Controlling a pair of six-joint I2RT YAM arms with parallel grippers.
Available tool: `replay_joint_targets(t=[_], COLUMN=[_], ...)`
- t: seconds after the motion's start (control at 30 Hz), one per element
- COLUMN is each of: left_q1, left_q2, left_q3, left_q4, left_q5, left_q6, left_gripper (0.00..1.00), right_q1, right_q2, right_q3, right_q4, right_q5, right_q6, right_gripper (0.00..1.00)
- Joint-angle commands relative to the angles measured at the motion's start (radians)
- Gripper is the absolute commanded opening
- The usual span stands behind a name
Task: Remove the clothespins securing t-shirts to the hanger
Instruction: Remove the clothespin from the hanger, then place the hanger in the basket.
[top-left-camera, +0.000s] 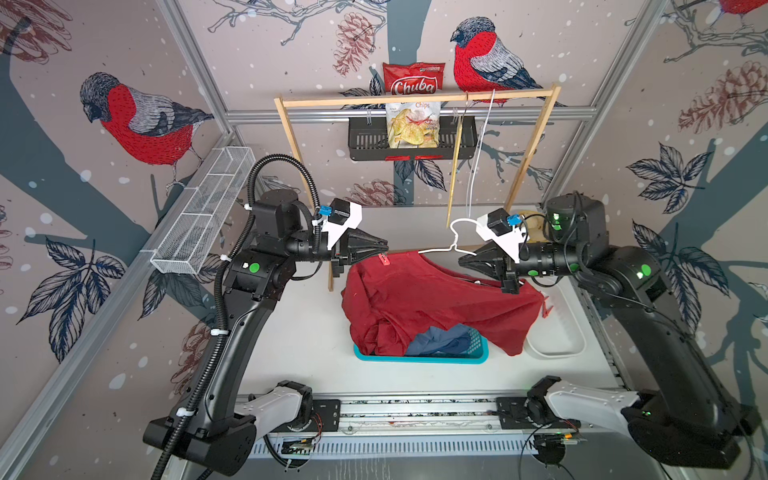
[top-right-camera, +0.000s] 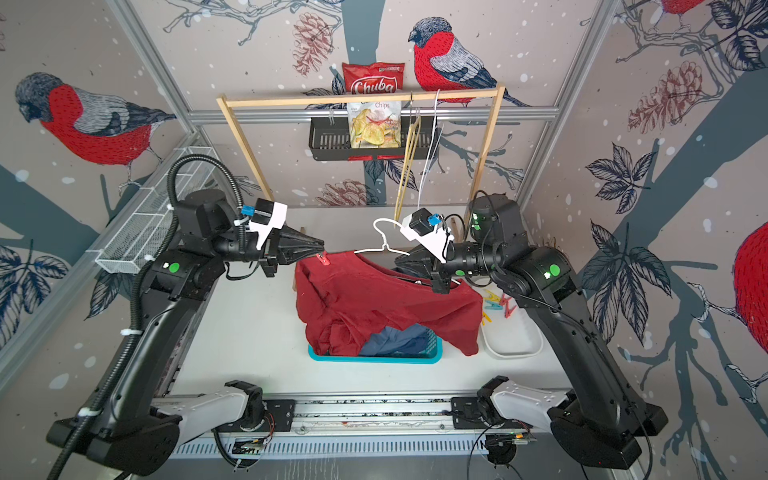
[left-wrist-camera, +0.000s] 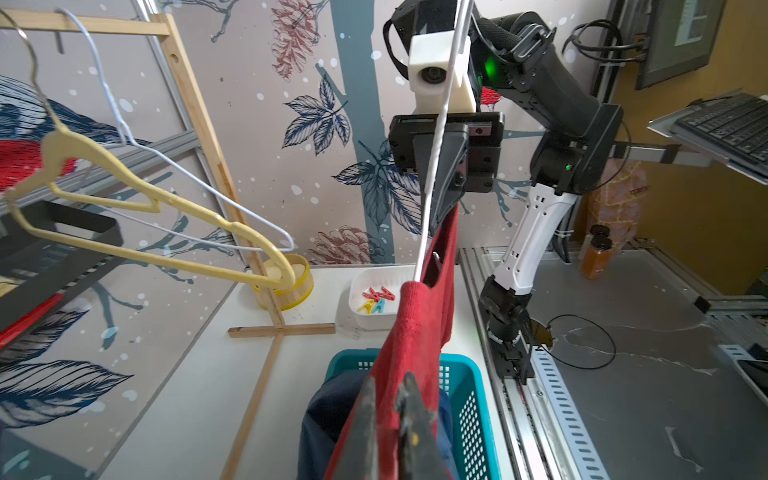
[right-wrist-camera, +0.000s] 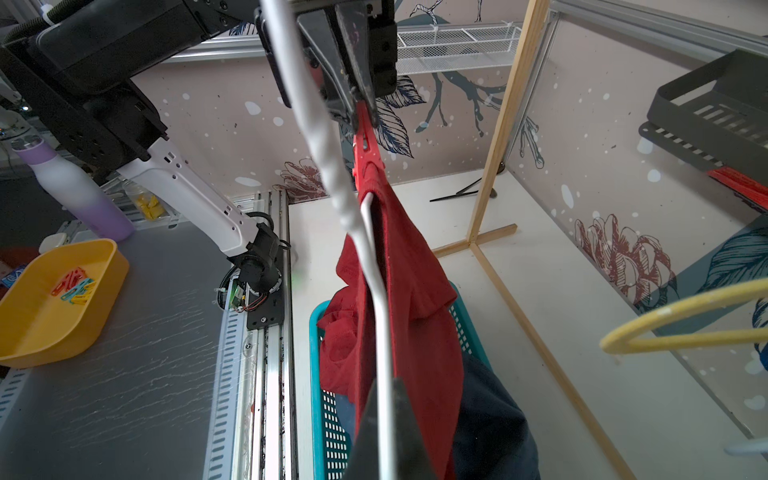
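Nearest, the teal basket (top-left-camera: 419, 358) is seen with a blue t-shirt (top-left-camera: 440, 340) already lying inside, so it is judged to be the drop spot for freed garments. Over the basket's far rim the dark red t-shirt (top-left-camera: 415, 299) is draped, with its hem spilling into the basket and its shoulders held up above it on the white hanger (right-wrist-camera: 380, 299).

Above the basket's right end, the right gripper (top-left-camera: 461, 260) is clamped shut on the hanger's shoulder, on the bare wire alone. The hanger is judged to be braced there so it cannot swing or twist while a pin is worked.

Above the basket's left end, the left gripper (top-left-camera: 386, 248) is closed narrow on the tail of the red clothespin (right-wrist-camera: 365, 145). That pin is not yet off and is seen biting shirt and wire together. A squeeze on the tail is what its mouth needs in order to let go.

Just right of the basket, a white tray (top-right-camera: 513, 340) is set with loose clothespins (top-right-camera: 498, 301) in red, yellow and blue.

Farthest behind the basket, the wooden rack (top-left-camera: 332, 100) is seen, with a bare yellow hanger (left-wrist-camera: 95, 151) hung on it
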Motion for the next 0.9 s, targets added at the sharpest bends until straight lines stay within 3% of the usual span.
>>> replay_joint_targets(t=[0.0, 0.07, 0.37, 0.53, 0.7, 0.8, 0.87], left_q1=[0.008, 0.009, 0.011, 0.012, 0.011, 0.011, 0.011], left_q2=[-0.030, -0.057, -0.075, -0.092, -0.087, -0.089, -0.098], left_q3=[0.006, -0.014, -0.039, -0.092, -0.166, -0.221, -0.257], left_q4=[0.087, 0.142, 0.198, 0.232, 0.246, 0.272, 0.300], left_q5=[-0.139, -0.205, -0.310, -0.436, -0.558, -0.636, -0.666], left_q6=[-0.056, -0.069, -0.120, -0.152, -0.226, -0.296, -0.334], left_gripper=[0.00, 0.00, 0.00, 0.00, 0.00, 0.00, 0.00], right_q1=[-0.016, -0.023, -0.025, -0.023, 0.005, 0.028, 0.034], right_q2=[0.004, 0.012, 0.076, 0.167, 0.252, 0.300, 0.317], right_q3=[-0.019, -0.044, -0.114, -0.229, -0.322, -0.359, -0.367], right_q4=[0.065, 0.075, 0.152, 0.367, 0.510, 0.521, 0.490], right_q5=[-0.048, -0.087, -0.166, -0.235, -0.219, -0.153, -0.047], right_q6=[0.024, 0.033, 0.091, 0.273, 0.416, 0.473, 0.510], right_gripper=[0.00, 0.00, 0.00, 0.00, 0.00, 0.14, 0.42])
